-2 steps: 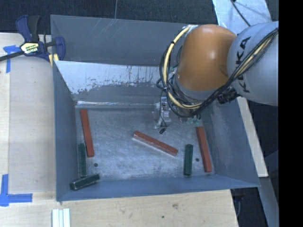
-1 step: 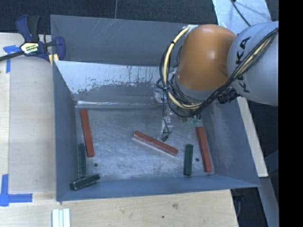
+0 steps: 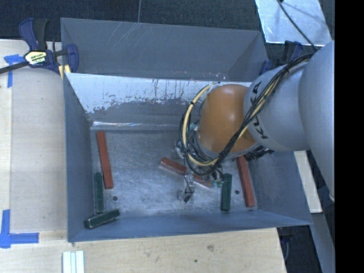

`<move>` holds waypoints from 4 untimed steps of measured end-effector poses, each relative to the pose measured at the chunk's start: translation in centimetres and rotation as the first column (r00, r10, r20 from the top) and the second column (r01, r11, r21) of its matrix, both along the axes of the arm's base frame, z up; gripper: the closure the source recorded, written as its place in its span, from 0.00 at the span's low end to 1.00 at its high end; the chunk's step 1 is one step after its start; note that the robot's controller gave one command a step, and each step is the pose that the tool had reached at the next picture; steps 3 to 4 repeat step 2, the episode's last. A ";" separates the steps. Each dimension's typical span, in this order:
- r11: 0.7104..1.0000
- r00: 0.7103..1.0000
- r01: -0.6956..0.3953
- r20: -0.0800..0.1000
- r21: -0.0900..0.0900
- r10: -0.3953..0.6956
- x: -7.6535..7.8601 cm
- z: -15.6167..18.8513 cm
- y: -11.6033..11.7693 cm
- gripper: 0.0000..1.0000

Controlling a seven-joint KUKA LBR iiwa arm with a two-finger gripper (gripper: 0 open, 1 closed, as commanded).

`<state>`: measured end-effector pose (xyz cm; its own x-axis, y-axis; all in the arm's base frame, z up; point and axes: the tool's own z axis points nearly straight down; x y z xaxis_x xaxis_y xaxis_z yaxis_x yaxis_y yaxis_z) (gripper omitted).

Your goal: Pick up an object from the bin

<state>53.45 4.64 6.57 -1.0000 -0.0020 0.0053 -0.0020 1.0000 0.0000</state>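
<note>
My gripper [image 3: 186, 194] is low over the bin floor, a little right of the middle, mostly hidden under the arm's orange cover. Just to its upper left lies a red-brown stick [image 3: 172, 165], slanted. The same stick shows again right beside the gripper, partly hidden by cables. A dark green stick [image 3: 226, 192] stands almost upright in the view just to the right. Whether anything is between the gripper's tips cannot be seen.
A long red-brown stick [image 3: 245, 182] lies by the right wall. On the left lie a red-brown stick [image 3: 104, 159], a dark green stick [image 3: 98, 191] and another dark green one [image 3: 102, 218] near the front corner. The arm and cables cover the bin's right rear.
</note>
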 end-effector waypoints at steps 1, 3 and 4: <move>1.000 1.000 0.001 0.010 0.001 -0.001 0.3 0.5 0.0 1.00; 1.000 1.000 0.003 0.018 0.000 -0.003 1.0 14.4 -2.3 1.00; 1.000 1.000 0.003 0.018 0.000 -0.003 1.0 14.4 -2.3 1.00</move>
